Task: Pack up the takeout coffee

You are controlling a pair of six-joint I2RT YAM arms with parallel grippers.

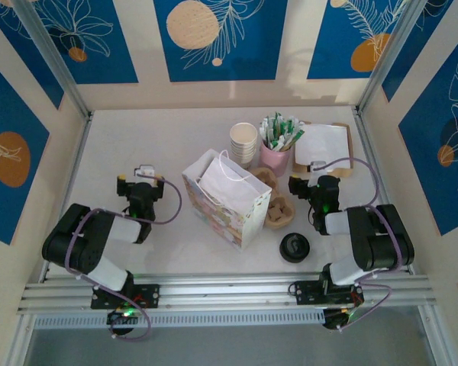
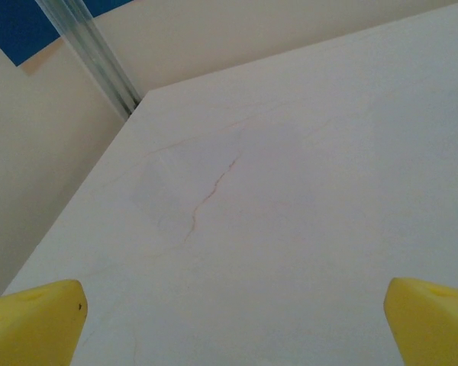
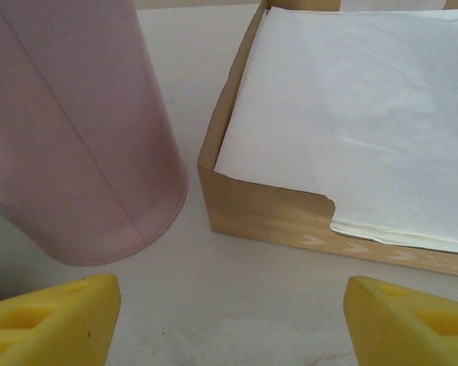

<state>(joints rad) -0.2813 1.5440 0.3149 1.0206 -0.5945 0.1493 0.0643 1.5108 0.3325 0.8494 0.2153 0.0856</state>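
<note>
The left gripper (image 2: pixel 233 328) gapes wide, empty, with bare table (image 2: pixel 305 175) ahead of its jaws up to the wall (image 2: pixel 53 168). The right gripper (image 3: pixel 233 320) is also spread wide and empty: pink cup (image 3: pixel 76 137) ahead-left of its jaws, napkin box (image 3: pixel 267 206) ahead-right (an open lane between the 2). The paper bag (image 1: pixel 229 198) stands between both grippers, black lid (image 1: pixel 295 247) behind the right jaws.
</note>
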